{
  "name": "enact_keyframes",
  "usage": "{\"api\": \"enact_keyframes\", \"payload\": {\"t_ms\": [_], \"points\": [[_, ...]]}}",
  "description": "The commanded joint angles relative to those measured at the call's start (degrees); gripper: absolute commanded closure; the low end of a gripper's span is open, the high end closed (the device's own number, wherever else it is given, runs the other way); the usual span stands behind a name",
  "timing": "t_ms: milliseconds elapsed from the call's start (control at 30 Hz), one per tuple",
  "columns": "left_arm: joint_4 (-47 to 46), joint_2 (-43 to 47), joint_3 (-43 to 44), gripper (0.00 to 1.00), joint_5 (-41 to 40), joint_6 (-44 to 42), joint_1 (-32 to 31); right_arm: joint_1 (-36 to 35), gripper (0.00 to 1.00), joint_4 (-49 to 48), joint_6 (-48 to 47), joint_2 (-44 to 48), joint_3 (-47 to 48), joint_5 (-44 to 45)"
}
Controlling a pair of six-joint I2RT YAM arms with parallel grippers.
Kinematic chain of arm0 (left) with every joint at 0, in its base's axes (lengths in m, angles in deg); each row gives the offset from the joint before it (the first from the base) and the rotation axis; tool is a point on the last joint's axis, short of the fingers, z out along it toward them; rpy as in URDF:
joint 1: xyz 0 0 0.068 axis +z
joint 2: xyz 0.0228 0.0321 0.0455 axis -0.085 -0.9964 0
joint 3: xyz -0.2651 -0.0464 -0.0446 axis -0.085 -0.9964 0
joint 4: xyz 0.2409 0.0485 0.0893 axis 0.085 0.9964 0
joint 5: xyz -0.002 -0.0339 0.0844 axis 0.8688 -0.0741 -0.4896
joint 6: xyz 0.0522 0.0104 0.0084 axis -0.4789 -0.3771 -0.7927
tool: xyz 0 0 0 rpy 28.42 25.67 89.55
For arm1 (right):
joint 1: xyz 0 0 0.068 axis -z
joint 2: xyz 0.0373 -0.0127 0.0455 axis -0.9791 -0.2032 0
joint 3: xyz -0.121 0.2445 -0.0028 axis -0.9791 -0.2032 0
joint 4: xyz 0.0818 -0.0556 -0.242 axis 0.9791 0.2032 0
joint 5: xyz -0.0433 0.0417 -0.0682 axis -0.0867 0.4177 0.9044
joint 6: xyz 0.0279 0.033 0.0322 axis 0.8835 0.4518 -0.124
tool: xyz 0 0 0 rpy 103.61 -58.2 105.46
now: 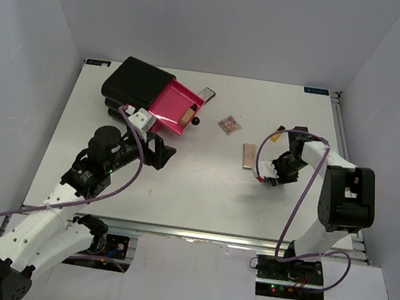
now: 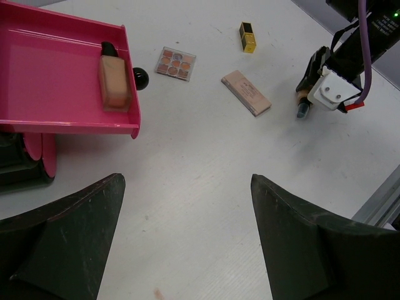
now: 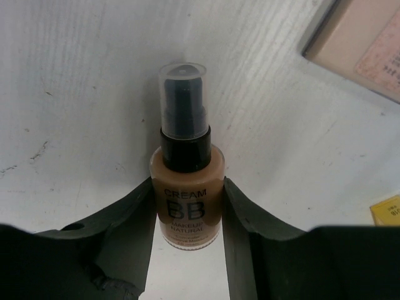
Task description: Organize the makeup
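BB cream bottle (image 3: pixel 185 162) lies clamped in our right gripper (image 3: pixel 187 187); our left gripper (image 2: pixel 186 181) hangs spread wide.

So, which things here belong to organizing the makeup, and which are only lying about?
Makeup to organize: beige bottle, BB cream bottle, square palette, rectangular palette, yellow-black tube, grey compact.
Not makeup: black box, its pink drawer.

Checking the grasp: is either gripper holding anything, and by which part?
The right gripper pinches the BB cream bottle by its lower body, cap free. The left gripper is open, holding nothing.
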Motion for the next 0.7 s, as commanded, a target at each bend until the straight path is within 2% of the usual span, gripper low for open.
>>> {"api": "enact_keyframes", "payload": {"t_ms": [0, 67, 167, 300, 433, 567, 667], "points": [[-1.45, 2.56, -0.89, 0.07, -2.36, -0.99, 0.35, -0.68, 0.61, -0.19, 0.57, -1.44, 1.39, 1.01], [-1.73, 3.46, -1.10, 0.07, -3.03, -1.12, 0.35, -0.75, 0.71, -0.08, 0.81, -0.81, 1.36, 1.10], [-2.40, 5.05, -1.75, 0.07, -4.34, -1.40, 0.53, -0.95, 0.80, 0.61, 0.67, 2.41, 1.20, -0.03], [-3.16, 7.18, -2.18, 0.07, -5.02, -1.40, 0.94, -2.62, 0.84, 6.03, 3.31, 6.77, 4.38, -6.10], [-4.15, 9.32, -2.63, 0.07, -5.12, -1.40, 1.57, -9.79, 0.86, 8.46, 17.51, 9.69, 12.31, -12.41], [-5.93, 12.20, -3.93, 0.07, -5.46, -1.40, 2.61, -17.08, 0.90, 5.29, 43.12, 7.61, 22.02, -16.28], [-6.90, 14.49, -4.79, 0.07, -6.35, -1.52, 2.89, -21.71, 0.92, 0.98, 60.83, 2.89, 33.67, -18.95]]}}
